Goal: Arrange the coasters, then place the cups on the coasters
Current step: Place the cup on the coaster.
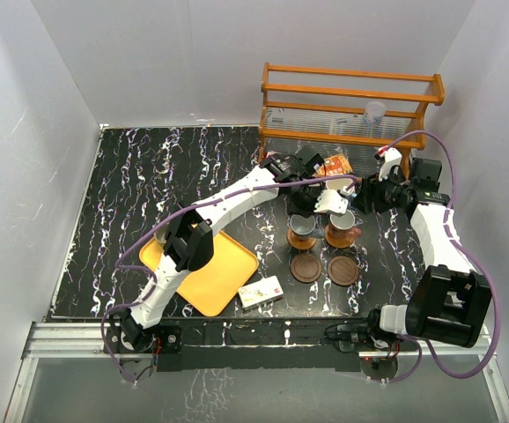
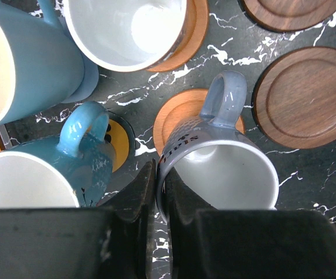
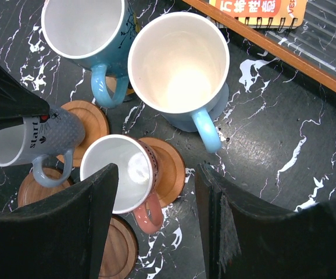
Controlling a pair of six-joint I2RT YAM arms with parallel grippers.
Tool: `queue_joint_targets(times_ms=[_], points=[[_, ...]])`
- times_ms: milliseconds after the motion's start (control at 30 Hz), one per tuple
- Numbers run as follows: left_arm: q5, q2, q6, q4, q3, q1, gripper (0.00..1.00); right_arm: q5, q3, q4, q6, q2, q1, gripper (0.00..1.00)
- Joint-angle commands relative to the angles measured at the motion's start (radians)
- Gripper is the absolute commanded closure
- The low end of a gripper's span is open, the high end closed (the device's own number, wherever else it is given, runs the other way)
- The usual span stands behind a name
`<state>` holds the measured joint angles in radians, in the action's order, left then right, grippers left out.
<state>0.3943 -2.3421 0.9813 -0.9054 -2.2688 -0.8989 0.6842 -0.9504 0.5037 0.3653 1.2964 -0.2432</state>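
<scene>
- The left gripper [image 2: 156, 171] is closed tight, its two fingers pinching the rim wall of the grey-blue mug [image 2: 220, 168], one finger inside and one outside.
- The grey-blue mug hangs tilted over an orange-brown coaster [image 2: 174, 116], handle pointing away from the fingers. Whether its base touches the disc cannot be told.
- The right gripper [image 3: 157, 174] stands partly open with a clear gap between its fingers and clamps nothing.
- Below that gap sits the pink-brown mug [image 3: 118, 171], upright on a second orange-brown coaster [image 3: 171, 168], handle toward the camera.
- Two dark brown coasters [image 2: 307, 96] lie bare on the near side of these two mugs, close beside each other.
- The light blue mug [image 3: 179, 64] and the teal mug [image 3: 84, 29] stand upright on the far side, close together.
- All of this sits on the black marbled table [image 1: 149, 176], right of centre.
- The yellow tray [image 1: 203, 264] lies at the near edge, under the left arm.
- The wooden rack [image 1: 351, 106] stands at the far edge.
</scene>
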Motion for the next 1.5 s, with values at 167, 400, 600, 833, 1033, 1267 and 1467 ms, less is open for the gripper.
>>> queue_joint_targets(times_ms=[167, 400, 600, 833, 1033, 1267, 1467], points=[[0.027, -0.021, 0.083, -0.043, -0.11, -0.005, 1.0, 0.026, -0.001, -0.036, 0.009, -0.037, -0.005, 0.47], [0.041, -0.034, 0.077, -0.067, -0.131, -0.005, 1.0, 0.023, -0.002, -0.036, 0.009, -0.041, -0.004, 0.47], [0.064, -0.033, 0.073, -0.086, -0.136, -0.005, 1.0, 0.022, -0.003, -0.036, 0.007, -0.04, -0.005, 0.47], [0.089, -0.03, 0.062, -0.09, -0.135, -0.005, 1.0, 0.02, -0.002, -0.036, 0.008, -0.038, -0.005, 0.47], [0.078, -0.048, 0.065, -0.091, -0.136, -0.003, 1.0, 0.017, -0.002, -0.036, 0.009, -0.038, -0.004, 0.47], [0.066, -0.065, 0.074, -0.098, -0.136, -0.003, 1.0, 0.015, -0.002, -0.037, 0.009, -0.037, -0.004, 0.47], [0.064, -0.078, 0.076, -0.098, -0.137, -0.004, 1.0, 0.013, -0.001, -0.037, 0.009, -0.04, -0.005, 0.47]])
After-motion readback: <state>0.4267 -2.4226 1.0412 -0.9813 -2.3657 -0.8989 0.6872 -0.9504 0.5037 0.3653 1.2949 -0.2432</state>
